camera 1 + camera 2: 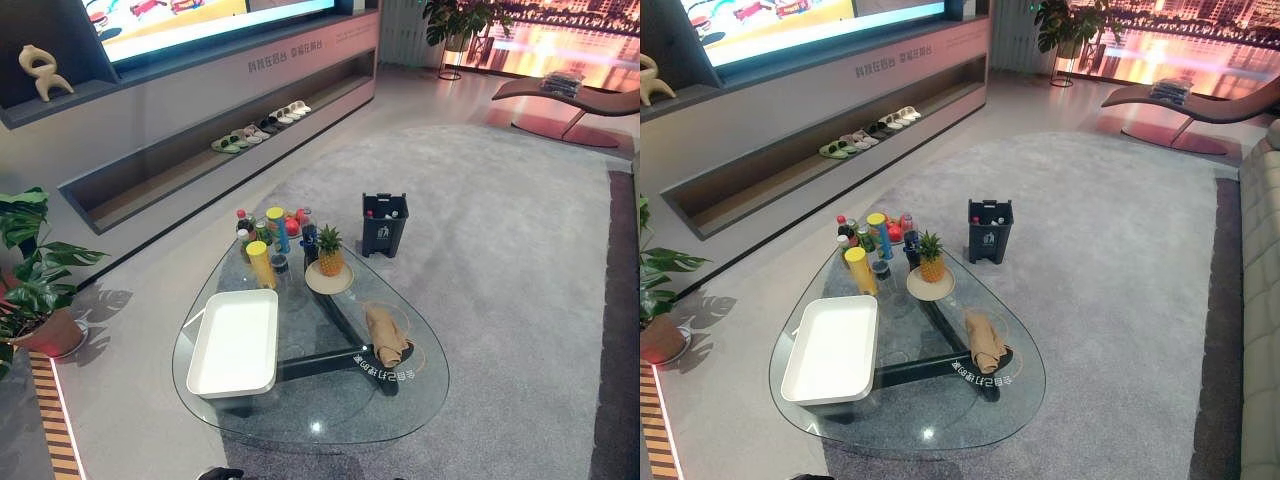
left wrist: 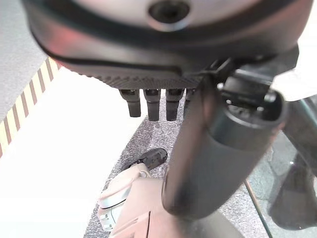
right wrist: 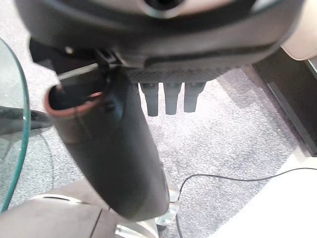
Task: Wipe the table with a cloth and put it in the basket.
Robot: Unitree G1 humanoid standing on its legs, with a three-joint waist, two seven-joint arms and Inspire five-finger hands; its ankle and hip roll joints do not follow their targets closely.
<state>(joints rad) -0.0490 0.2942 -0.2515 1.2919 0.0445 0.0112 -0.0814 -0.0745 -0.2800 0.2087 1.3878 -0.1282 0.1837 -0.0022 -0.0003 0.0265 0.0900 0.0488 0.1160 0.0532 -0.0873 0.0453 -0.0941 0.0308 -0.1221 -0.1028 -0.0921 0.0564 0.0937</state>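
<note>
Left eye view shows the glass tabletop [image 1: 330,420] with the brown cloth [image 1: 386,336] lying crumpled near its right edge, touched by neither hand. The white basket [image 1: 234,342], a shallow tray-like bin, sits on the left half, well apart from the cloth. At the far end stand a pineapple [image 1: 329,251] on a small plate [image 1: 329,279], a yellow canister [image 1: 260,264] and a cluster of bottles [image 1: 276,228]; a dark bin [image 1: 384,225] stands on the carpet beyond. In its wrist view the left hand [image 2: 163,96] hangs beside the table with fingers straight and relaxed, holding nothing; the right hand [image 3: 171,94] likewise hangs loose and empty over the carpet. The wiping appears not yet begun. The risks, as I judge them: a wide sweep toward the far end could topple the canister or bottles, and the cloth, so near the rim, could slide off the smooth glass if pushed outward rather than pinched.
</note>
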